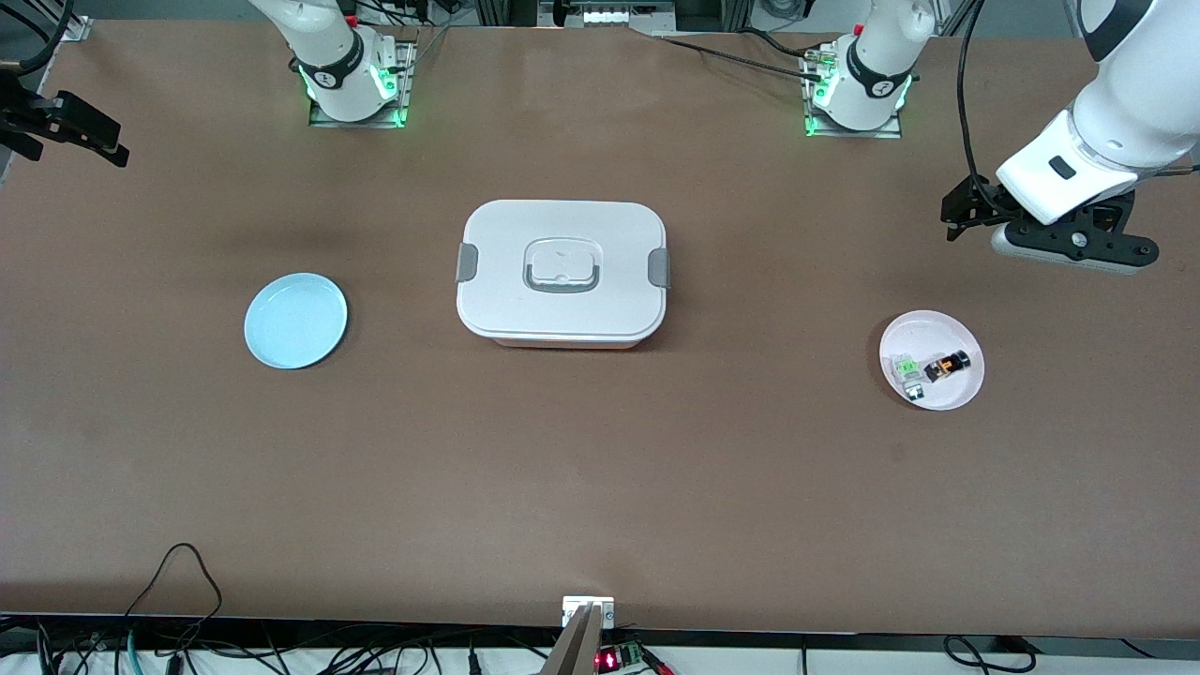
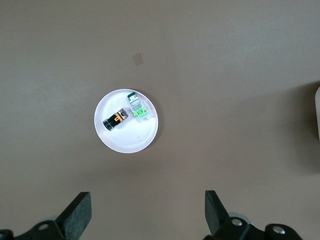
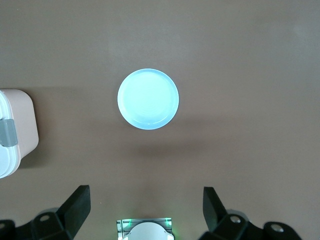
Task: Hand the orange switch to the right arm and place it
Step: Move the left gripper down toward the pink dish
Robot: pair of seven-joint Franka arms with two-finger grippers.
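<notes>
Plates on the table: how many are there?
2. A blue plate lies bare toward the right arm's end of the table. A pink plate toward the left arm's end holds the orange switch and a green-topped part. The closed white box could hide more.

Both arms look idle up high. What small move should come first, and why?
Probably lower the left pincer toward the orange switch. It lies untouched on the pink saucer beside the green-topped part, and the pincer hangs open above the table. The right pincer waits open.
</notes>
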